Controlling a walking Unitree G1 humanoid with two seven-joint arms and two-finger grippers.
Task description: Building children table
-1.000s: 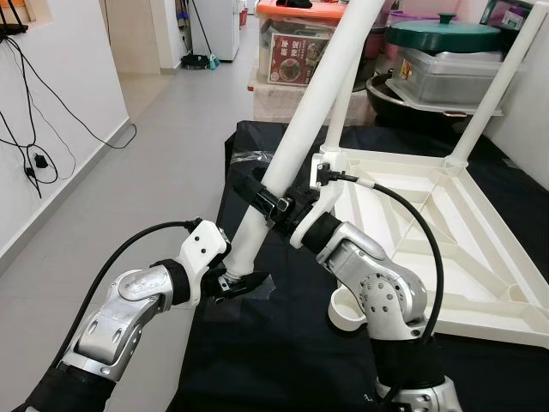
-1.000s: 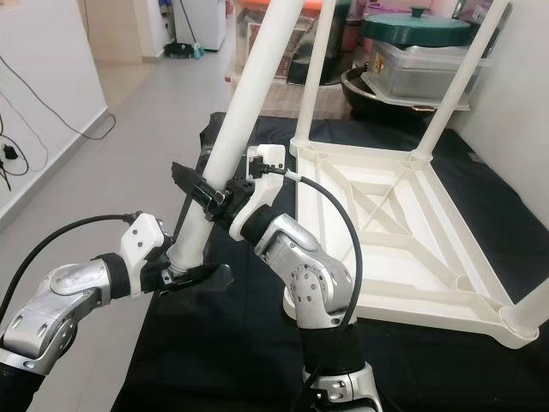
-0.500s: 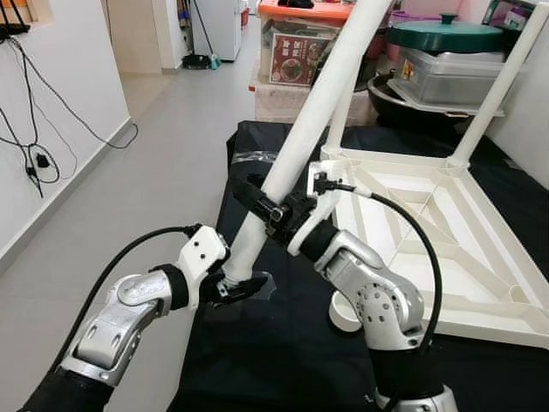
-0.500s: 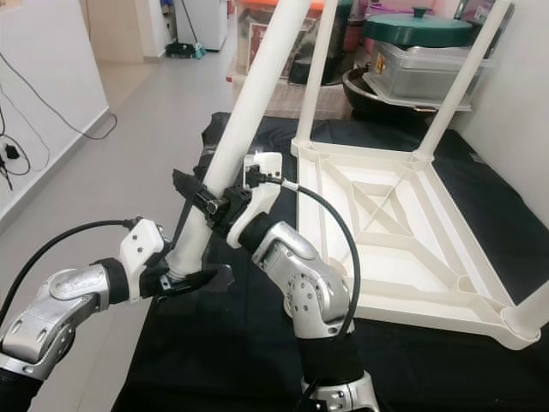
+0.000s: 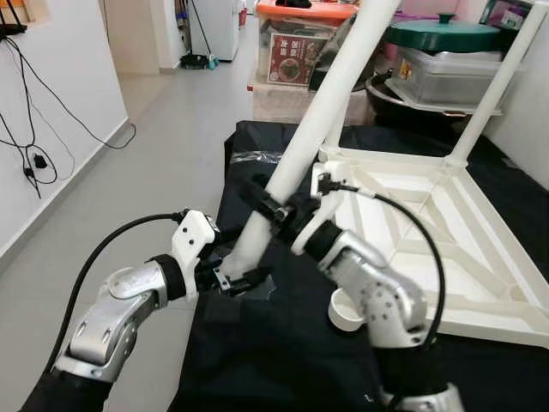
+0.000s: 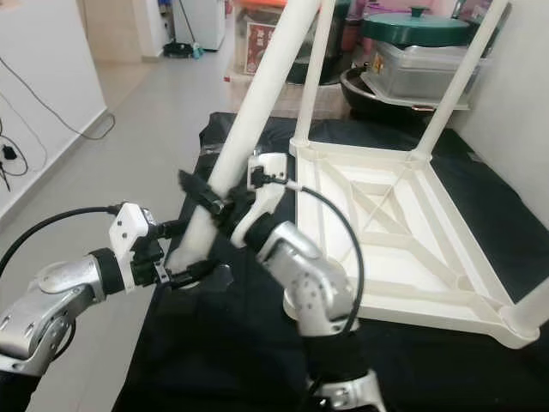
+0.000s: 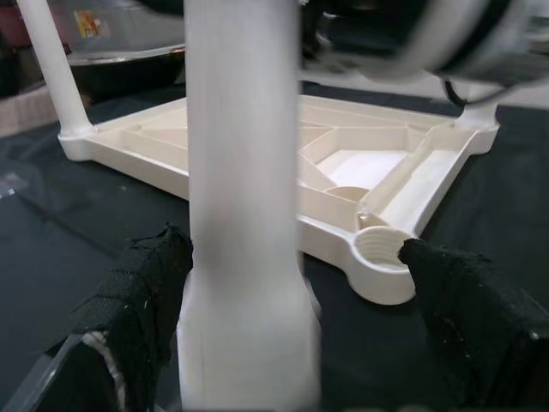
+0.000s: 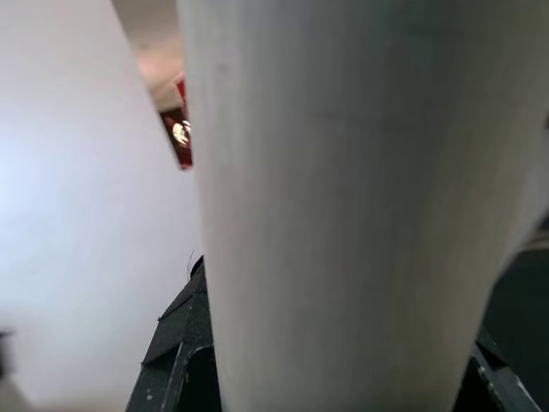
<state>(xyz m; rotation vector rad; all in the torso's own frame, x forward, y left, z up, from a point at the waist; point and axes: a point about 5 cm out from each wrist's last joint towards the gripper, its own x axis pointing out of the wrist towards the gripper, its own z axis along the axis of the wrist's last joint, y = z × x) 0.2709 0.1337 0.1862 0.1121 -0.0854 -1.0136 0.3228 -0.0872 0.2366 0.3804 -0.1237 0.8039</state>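
My right gripper (image 5: 273,209) pinches the loose white table leg (image 5: 322,112), held tilted above the black cloth (image 5: 283,343). My left gripper (image 5: 233,276) is spread around its lower end. The upturned tabletop (image 5: 429,232) lies just beside, with its empty socket (image 7: 382,249) nearby.

Grey tiled floor (image 5: 163,129) runs back toward a doorway. White wall (image 5: 51,103) beside the floor, black cables (image 5: 34,129) hanging down it to a plug near the skirting. Black cloth (image 5: 283,343) spread over a table. Beyond the cloth: clear storage box with orange lid (image 5: 296,39), green lid (image 5: 442,34) on a plastic container on a dark pot. White fridge (image 5: 219,26) at the far end. Even indoor light.
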